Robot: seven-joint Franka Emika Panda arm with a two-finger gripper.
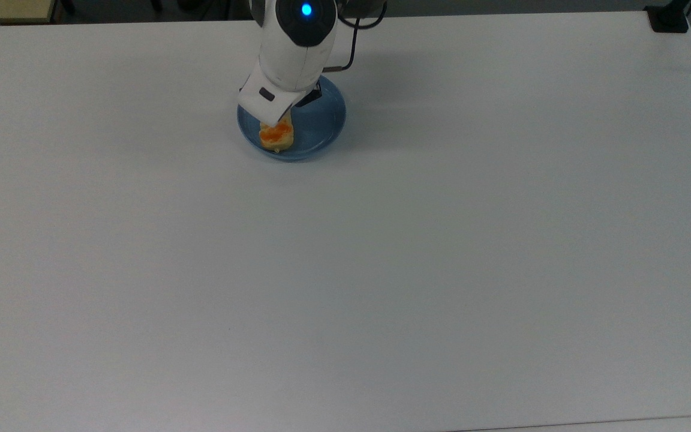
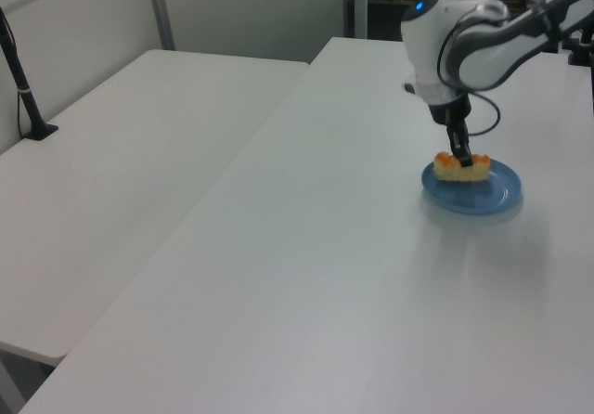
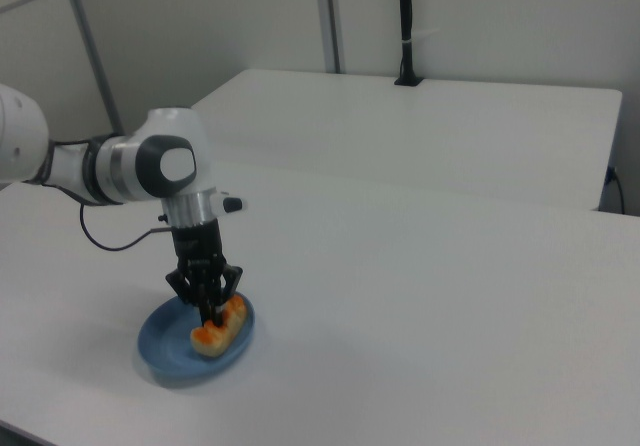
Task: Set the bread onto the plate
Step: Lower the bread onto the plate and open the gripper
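The bread (image 1: pixel 278 137) sat over the plate (image 1: pixel 324 123), toward its 7 o'clock edge in the top view, with your gripper (image 3: pixel 212 311) clamped on its middle from above. In the right view the bread (image 3: pixel 220 328) looked down on, or just above, the plate's (image 3: pixel 165 351) floor; contact couldn't be confirmed. The left view agreed: bread (image 2: pixel 461 167) in the far half of the plate (image 2: pixel 483 196), gripper (image 2: pixel 459 157) pinching it. You were at the placing step, I'd say nearly done. The next move called for a short drop if any gap remained, then parting the fingers and lifting straight up. The bread was close to the rim, so a sideways drag on release could have tipped it onto the white table (image 1: pixel 381 270).
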